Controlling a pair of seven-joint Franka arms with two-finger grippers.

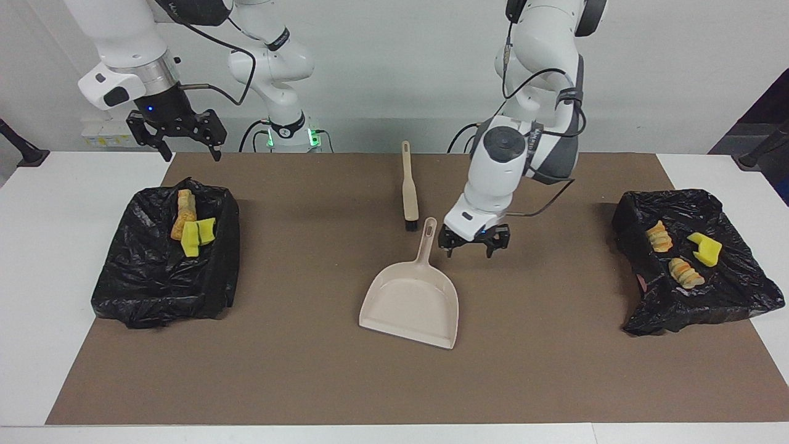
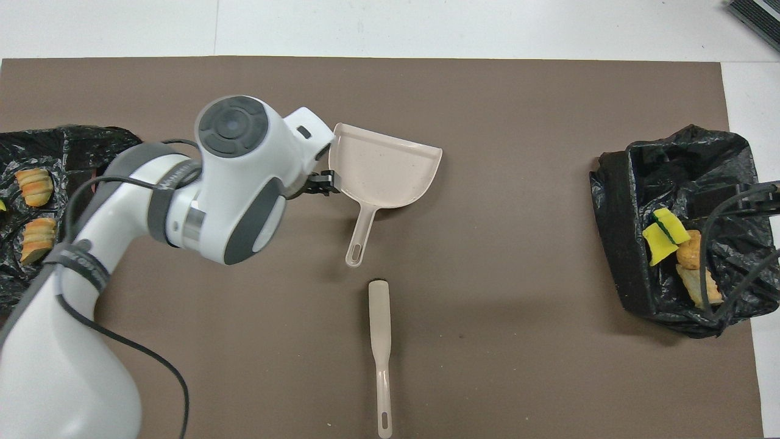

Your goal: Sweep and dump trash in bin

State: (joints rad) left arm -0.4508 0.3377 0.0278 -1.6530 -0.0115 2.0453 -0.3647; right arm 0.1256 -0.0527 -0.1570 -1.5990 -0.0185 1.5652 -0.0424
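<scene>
Two bins (image 1: 166,259) (image 1: 696,265) hold all visible trash (image 1: 191,228), mat bare. My left gripper (image 1: 474,242) open, empty, beside dustpan (image 1: 413,296) handle. Right gripper (image 1: 179,132) open, waiting over its end. Sweep looks finished; next, retract clear.

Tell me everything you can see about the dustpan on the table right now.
The dustpan is beige, plastic-looking, a shallow tray with raised walls and a short handle ending in a hanging hole. It lies flat and empty on the brown mat, handle toward the robots, its tip close to the brush bristles. The left gripper, open, hangs beside the handle; whether it touches is unclear.
</scene>
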